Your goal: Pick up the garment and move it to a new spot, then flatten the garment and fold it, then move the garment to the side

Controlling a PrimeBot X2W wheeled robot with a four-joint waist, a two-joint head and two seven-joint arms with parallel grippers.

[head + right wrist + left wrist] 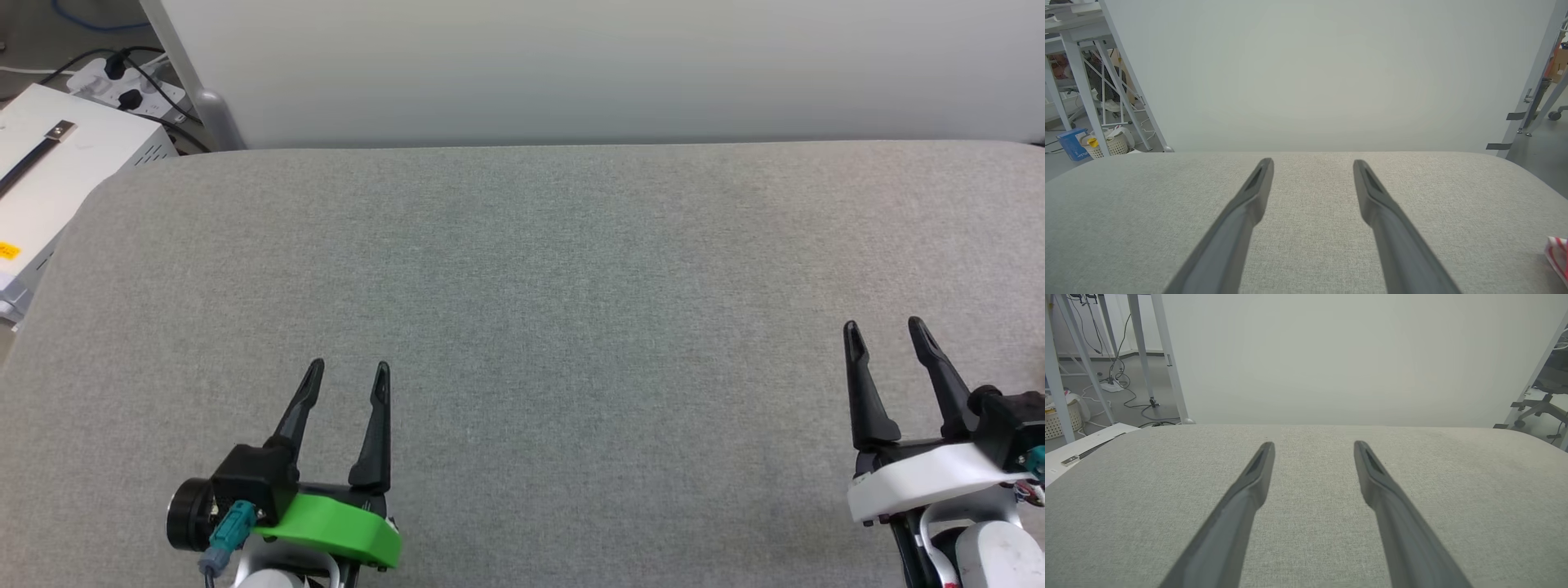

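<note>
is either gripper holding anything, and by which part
Nothing is held. The left gripper and right gripper both stand open above the grey pad, jaws empty. A red-and-white bit of the garment shows at the right wrist view's edge, untouched.

garment (1558, 258) mostly cut off, rt edge

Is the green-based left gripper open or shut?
Open. The left gripper holds its two dark fingers well apart, bare grey fabric surface between them.

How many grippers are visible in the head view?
2. The left gripper is at the lower left and the right gripper at the lower right, both open and empty above the grey surface.
</note>
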